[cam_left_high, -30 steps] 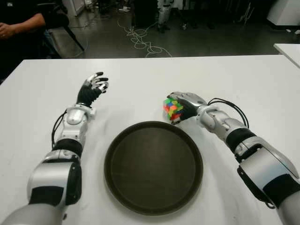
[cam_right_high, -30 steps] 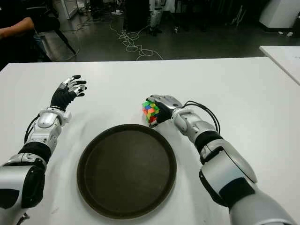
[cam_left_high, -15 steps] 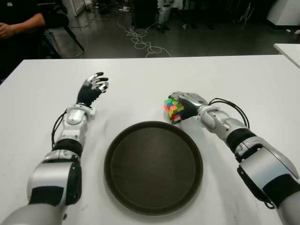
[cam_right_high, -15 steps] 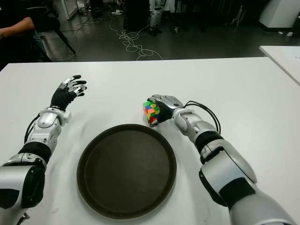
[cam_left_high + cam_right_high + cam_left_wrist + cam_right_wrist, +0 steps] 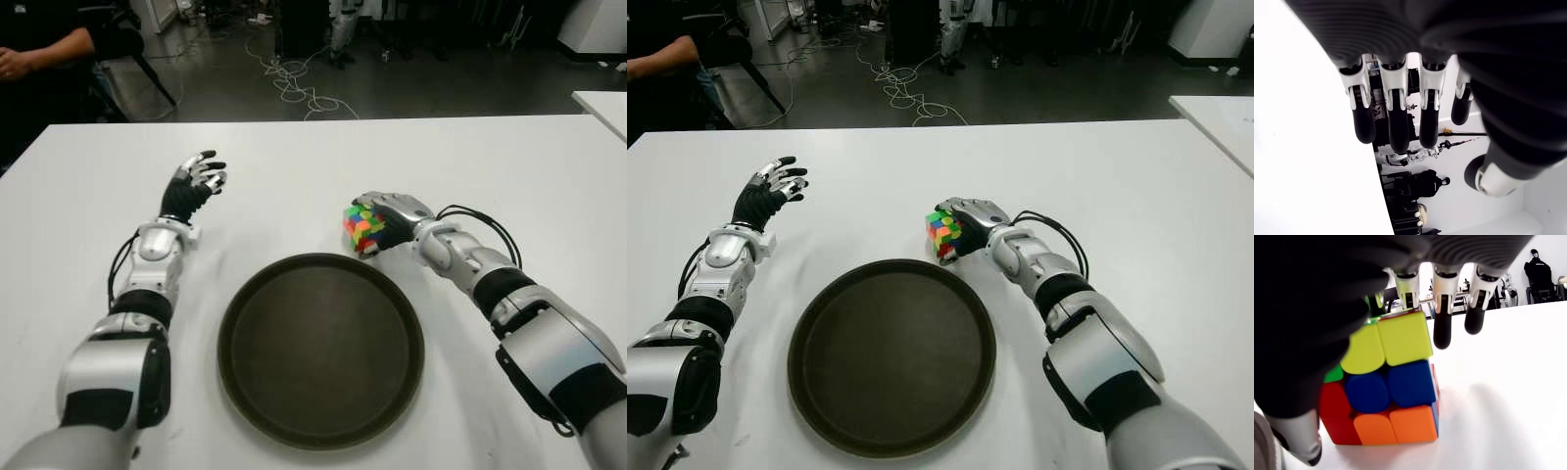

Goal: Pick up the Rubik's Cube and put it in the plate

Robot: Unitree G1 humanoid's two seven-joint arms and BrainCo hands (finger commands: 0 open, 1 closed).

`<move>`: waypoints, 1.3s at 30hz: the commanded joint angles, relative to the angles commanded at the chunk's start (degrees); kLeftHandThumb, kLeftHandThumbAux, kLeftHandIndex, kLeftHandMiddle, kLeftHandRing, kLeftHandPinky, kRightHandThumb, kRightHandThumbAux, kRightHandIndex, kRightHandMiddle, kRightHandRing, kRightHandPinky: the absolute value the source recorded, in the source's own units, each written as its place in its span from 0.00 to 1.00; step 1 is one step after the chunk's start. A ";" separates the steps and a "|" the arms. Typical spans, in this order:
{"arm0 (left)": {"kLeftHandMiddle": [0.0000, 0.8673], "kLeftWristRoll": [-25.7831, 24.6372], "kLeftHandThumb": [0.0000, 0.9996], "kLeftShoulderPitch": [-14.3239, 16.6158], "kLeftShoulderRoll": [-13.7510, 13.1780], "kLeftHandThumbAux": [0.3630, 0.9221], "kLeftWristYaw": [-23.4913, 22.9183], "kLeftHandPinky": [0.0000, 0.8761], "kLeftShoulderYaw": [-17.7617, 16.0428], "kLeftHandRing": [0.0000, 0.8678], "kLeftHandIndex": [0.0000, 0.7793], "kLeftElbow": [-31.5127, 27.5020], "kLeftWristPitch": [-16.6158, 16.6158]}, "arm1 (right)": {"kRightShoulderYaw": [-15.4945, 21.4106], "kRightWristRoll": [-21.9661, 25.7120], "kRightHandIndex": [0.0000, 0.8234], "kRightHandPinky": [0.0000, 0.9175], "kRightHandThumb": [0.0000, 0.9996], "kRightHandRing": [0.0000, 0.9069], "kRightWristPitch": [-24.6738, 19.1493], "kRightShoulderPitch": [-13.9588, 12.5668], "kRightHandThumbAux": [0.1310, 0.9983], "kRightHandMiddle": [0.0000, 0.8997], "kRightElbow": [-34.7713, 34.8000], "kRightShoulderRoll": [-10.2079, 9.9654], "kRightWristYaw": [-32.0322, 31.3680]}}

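The Rubik's Cube [image 5: 362,226] stands on the white table [image 5: 294,166], just beyond the far right rim of the round dark plate [image 5: 320,351]. My right hand [image 5: 389,217] is cupped against the cube's right side. In the right wrist view the cube [image 5: 1386,382] sits flat on the table, with the fingers [image 5: 1442,328] hanging straight past its top edge and the thumb low beside it, none pressed closed on it. My left hand [image 5: 196,181] shows to the left of the plate, fingers [image 5: 1396,122] spread and holding nothing.
A person's arm [image 5: 39,49] shows at the far left beyond the table. Cables [image 5: 294,83] lie on the dark floor behind. The corner of a second white table [image 5: 602,103] is at the right.
My right hand has shifted very slightly against the cube. The cube, the plate and my left hand stay where they were.
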State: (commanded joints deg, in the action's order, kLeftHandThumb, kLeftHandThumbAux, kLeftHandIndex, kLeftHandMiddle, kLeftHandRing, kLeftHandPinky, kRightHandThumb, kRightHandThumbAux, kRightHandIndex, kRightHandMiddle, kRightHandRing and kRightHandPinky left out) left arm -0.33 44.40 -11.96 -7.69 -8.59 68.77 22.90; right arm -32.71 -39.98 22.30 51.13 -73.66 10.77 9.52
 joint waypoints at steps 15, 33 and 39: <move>0.29 0.08 0.18 0.03 0.06 0.55 -0.18 0.30 0.15 0.28 0.22 -0.18 -0.04 | -0.17 -0.18 0.22 0.23 0.00 0.24 0.60 -0.34 0.68 0.22 0.01 -0.06 0.63; 0.29 0.23 0.17 -0.19 0.06 0.52 -0.03 0.30 0.28 0.28 0.21 -0.28 0.71 | -0.29 -0.34 0.21 0.25 0.00 0.25 0.78 -0.48 0.71 0.23 0.04 -0.18 1.75; 0.30 0.42 0.16 -0.13 0.03 0.54 0.33 0.30 0.41 0.28 0.22 -0.25 0.60 | -1.24 -1.21 0.21 0.30 0.03 0.27 1.40 -0.42 0.79 0.25 -0.07 0.17 2.48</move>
State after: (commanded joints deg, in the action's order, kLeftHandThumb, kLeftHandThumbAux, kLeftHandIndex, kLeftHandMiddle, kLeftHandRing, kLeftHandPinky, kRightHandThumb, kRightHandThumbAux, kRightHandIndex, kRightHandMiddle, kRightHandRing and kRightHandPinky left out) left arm 0.10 44.27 -11.92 -7.36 -8.18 68.53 23.50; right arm -33.94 -41.19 23.70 50.71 -73.74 10.94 12.01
